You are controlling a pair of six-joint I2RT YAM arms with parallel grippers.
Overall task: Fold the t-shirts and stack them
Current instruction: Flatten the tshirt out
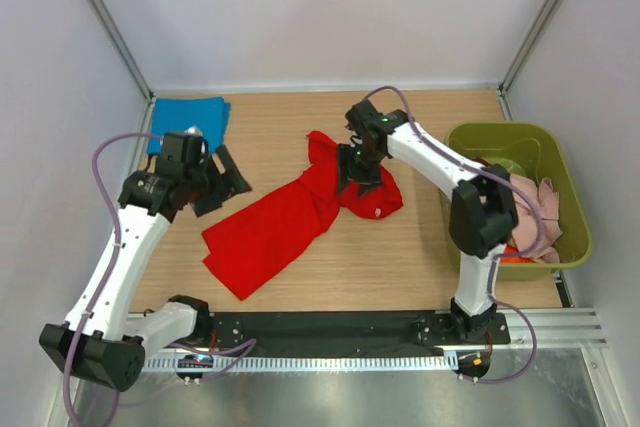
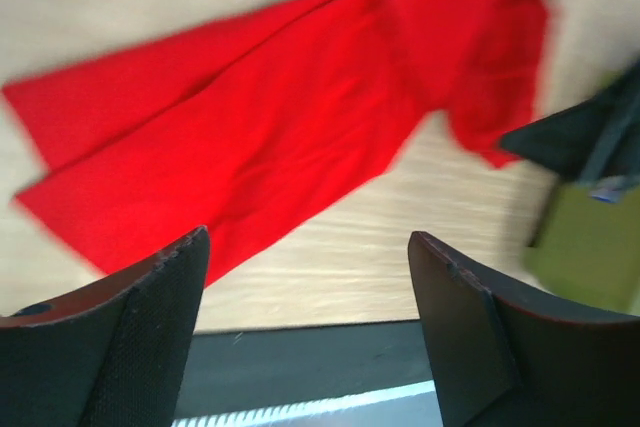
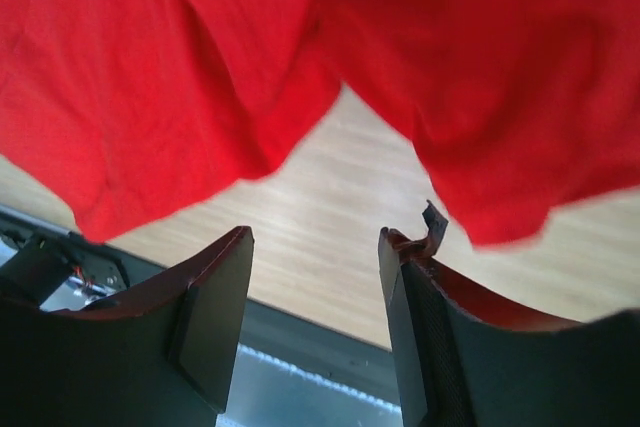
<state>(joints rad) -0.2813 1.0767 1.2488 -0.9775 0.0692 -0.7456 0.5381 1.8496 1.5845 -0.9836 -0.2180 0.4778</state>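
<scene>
From above, the right gripper (image 1: 358, 172) hides the part of the red t-shirt (image 1: 270, 232) beneath it; the right arm (image 1: 485, 212) crosses the olive bin (image 1: 500, 128), covering some of the pale cloth (image 1: 545, 197) inside; the left wrist view is blurred throughout; the right wrist view cuts the shirt off at top and sides.

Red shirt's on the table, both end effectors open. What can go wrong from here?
1. The red t-shirt lies as a narrow diagonal strip, bunched at its right end; folded as is, it would likely come out lumpy.
2. The right end effector stands open close over that bunch and might snag cloth as it moves.
3. Its near corner lies by the table's front edge; a pull toward the near side could drag it off.
</scene>
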